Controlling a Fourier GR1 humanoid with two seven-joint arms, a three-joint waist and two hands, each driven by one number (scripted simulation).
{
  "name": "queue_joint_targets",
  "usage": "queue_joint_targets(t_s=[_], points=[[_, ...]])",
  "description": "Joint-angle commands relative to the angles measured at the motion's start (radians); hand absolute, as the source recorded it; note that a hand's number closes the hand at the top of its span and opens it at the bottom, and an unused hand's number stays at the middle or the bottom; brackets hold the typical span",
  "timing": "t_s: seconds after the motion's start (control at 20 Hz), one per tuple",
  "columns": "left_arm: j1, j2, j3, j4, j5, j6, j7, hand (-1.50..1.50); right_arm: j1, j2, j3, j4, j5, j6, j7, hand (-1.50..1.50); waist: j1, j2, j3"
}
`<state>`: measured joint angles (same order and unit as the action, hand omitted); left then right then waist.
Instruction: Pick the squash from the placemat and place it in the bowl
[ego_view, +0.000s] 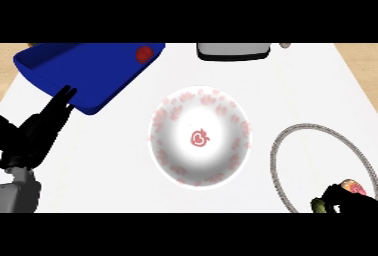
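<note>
Black right hand (345, 199), low at the view's right corner, fingers curled round the squash (320, 205), whose green end shows just left of the hand; the pinkish patch just above the hand is a separate sushi roll. Hand and squash sit over the lower part of the placemat (279, 150), a white round mat with a grey rim, cut off by the view's right edge. Left of the hand, apart from the mat's rim: white bowl (170, 112) with red pattern, open white counter (310, 90) around it. Farther left: blue tray (88, 70) with a red item (145, 52). Left hand (40, 127), at the left edge, fingers straight, resting beside the tray's near rim. Beyond the bowl: grey-and-white object (232, 50) at the counter's far edge.
</note>
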<state>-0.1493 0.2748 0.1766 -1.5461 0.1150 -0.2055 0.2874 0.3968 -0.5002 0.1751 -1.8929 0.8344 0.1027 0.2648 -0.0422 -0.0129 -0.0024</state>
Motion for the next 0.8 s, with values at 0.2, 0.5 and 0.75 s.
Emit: queue_joint_targets(t_s=[0.2,0.5,0.75], points=[[-0.006,-0.038,-0.028,-0.002,-0.009,0.010,0.005,0.00,0.316,-0.042,0.020,-0.564,0.051,0.060,0.107,1.50,0.014,0.007,0.001],[-0.057,-0.010,0.001,0.065,-0.010,0.001,-0.014,0.00,0.359,-0.100,-0.013,-0.799,0.069,0.113,0.154,1.50,-0.010,0.007,-0.003],[-0.042,-0.016,-0.014,0.015,0.002,-0.007,0.030,0.00,0.253,-0.122,-0.013,-0.825,0.040,0.165,0.237,1.50,0.013,0.006,-0.004]])
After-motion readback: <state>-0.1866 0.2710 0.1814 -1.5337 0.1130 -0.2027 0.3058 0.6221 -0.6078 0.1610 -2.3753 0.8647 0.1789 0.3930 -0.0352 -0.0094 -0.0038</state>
